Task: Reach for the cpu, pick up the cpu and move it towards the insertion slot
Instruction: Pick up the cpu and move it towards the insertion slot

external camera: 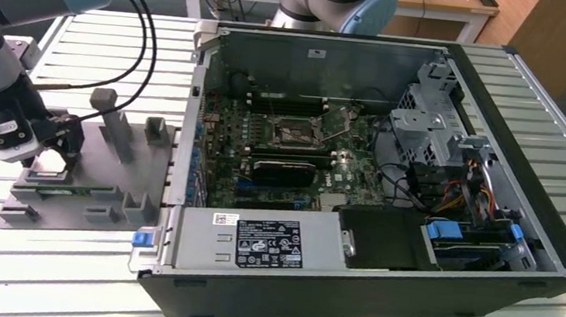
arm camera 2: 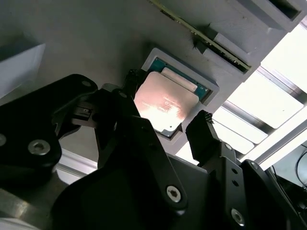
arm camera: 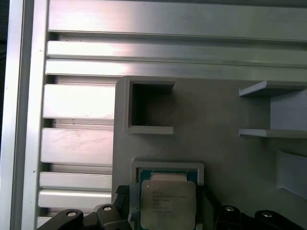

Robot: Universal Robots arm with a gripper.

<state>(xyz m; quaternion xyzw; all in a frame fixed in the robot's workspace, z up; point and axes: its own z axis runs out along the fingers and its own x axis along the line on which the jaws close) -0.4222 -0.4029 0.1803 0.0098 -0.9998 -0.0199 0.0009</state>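
The jaws stand apart, one on each side of the chip (arm camera 2: pixel 163 106), low over the grey holder (external camera: pixel 105 174) at the exterior view's left. In the second wrist view one jaw sits right against an edge of the chip. A sliver of the pocket shows between the chip and the other jaw, so I'd judge they have not closed on it yet.

The chip lies flat, silvery face up, in its square pocket, squarely between the jaws and not off to one side. Being square, it has no long side to favour, and the jaws line up with two opposite edges. A narrow green memory stick (external camera: pixel 66 189) lies in the holder just beside it.

The holder rests on the slatted metal desk (external camera: pixel 76 263). Toward the exterior view's right sits the open computer case (external camera: pixel 314 56). On the green board inside it, well apart from the chip, is the socket (external camera: pixel 293 131).
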